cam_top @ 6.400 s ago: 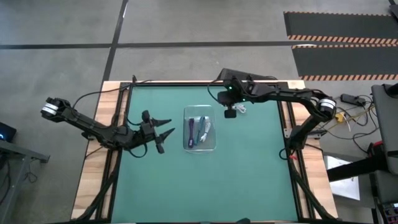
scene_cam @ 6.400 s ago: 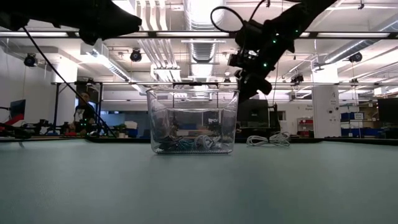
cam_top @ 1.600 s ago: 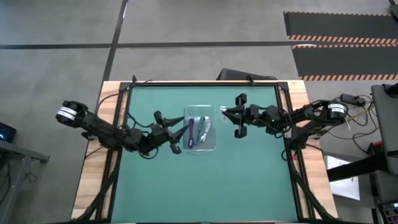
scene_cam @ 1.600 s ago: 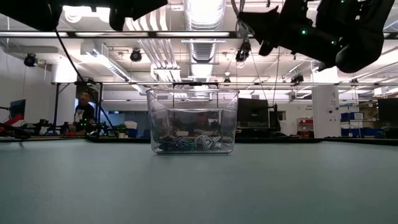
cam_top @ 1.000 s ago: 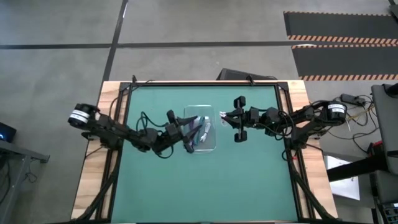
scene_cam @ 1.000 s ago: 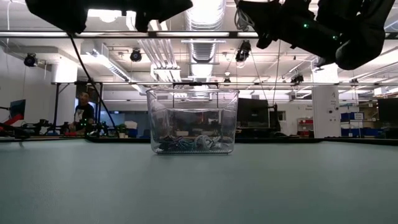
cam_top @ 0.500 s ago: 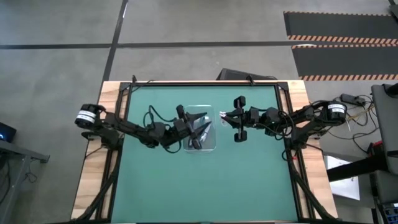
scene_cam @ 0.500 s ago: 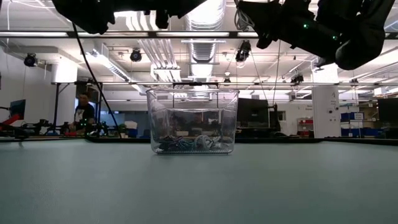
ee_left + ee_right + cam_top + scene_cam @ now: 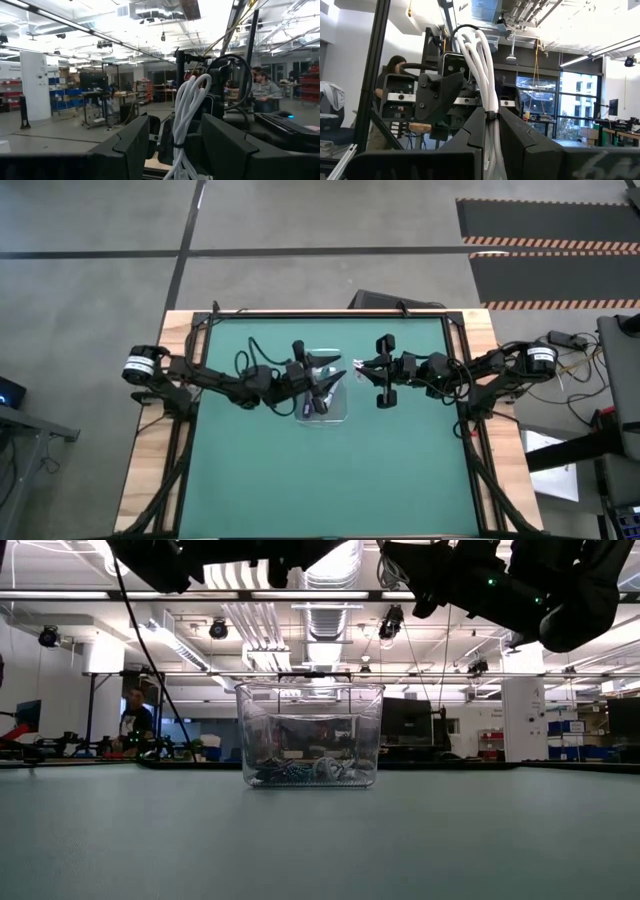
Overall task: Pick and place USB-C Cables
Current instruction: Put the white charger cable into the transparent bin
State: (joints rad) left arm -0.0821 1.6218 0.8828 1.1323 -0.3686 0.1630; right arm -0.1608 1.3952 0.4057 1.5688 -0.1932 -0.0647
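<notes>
One looped white cable bundle (image 9: pixel 481 65)

Left gripper (image 9: pixel 335 377) hides part of tray (image 9: pixel 340 416). Cables (image 9: pixel 300 771) inside too small to count. Arms cut off at 12 o'clock, low view.

My table (image 9: pixel 260 470) is a green mat framed by pale wood (image 9: pixel 150 460). One thing rests on it: the clear tray (image 9: pixel 340 412), near the middle and nearer the far edge. Through the tray wall, level with the mat, cables (image 9: pixel 300 772) lie heaped on its floor.
</notes>
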